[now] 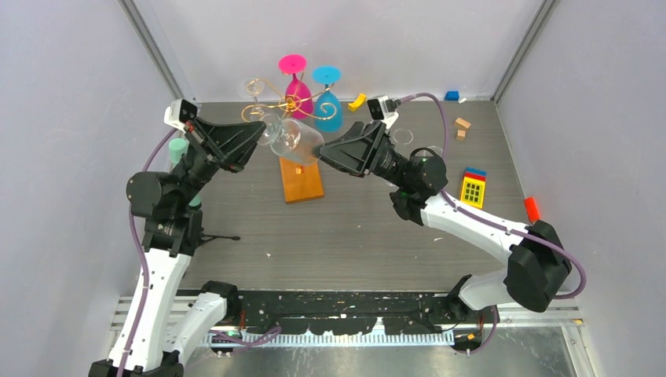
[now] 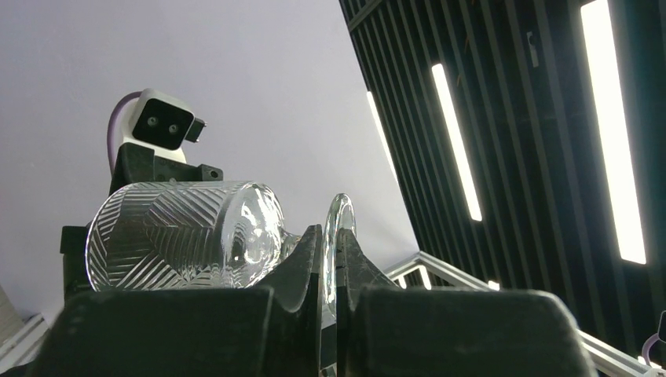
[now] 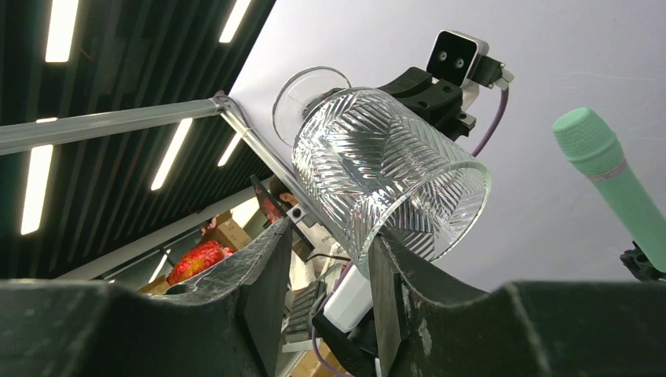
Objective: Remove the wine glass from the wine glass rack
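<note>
Walls [image 1: 63,118] pale lavender-grey, plain: left, back, right. Metal posts [image 1: 153,47] in back corners. Table [image 1: 353,236] dark grey wood-grain. Aluminium rail [image 1: 561,316] along near edge. Overhead: black slatted ceiling [image 2: 518,118]; long white light strips [image 2: 457,141] lit, running parallel. Silver beam [image 3: 110,123] crossing below ceiling.

The left arm [image 1: 159,271] and right arm [image 1: 471,228] have white links and black joint housings, each with a purple cable [image 1: 444,129]. The black, wedge-shaped left gripper [image 1: 263,129] and right gripper [image 1: 323,149] each carry a white two-lensed camera [image 1: 181,113].
</note>
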`<move>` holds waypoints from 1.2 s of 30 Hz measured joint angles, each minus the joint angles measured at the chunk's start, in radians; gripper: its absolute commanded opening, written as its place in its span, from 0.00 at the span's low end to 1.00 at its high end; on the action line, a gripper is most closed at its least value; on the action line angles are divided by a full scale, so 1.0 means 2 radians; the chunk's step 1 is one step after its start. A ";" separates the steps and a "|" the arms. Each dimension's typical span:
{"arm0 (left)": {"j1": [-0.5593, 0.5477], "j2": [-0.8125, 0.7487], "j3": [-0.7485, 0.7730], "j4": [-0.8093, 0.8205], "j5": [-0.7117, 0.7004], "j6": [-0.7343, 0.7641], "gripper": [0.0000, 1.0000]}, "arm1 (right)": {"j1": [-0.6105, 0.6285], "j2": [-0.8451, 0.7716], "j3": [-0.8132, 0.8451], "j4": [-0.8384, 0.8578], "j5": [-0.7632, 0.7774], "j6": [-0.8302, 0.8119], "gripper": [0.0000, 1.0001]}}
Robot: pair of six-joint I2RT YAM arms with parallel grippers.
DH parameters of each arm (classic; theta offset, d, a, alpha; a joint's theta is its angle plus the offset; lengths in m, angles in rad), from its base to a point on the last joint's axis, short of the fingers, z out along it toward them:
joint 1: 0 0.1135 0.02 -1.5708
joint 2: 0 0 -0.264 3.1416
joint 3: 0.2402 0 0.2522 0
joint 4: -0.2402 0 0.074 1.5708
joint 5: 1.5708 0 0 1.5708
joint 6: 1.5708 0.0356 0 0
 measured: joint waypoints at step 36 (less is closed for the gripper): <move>0.000 -0.060 -0.004 -0.086 -0.051 0.170 0.86 | 0.019 -0.015 0.056 -0.074 -0.034 -0.061 0.00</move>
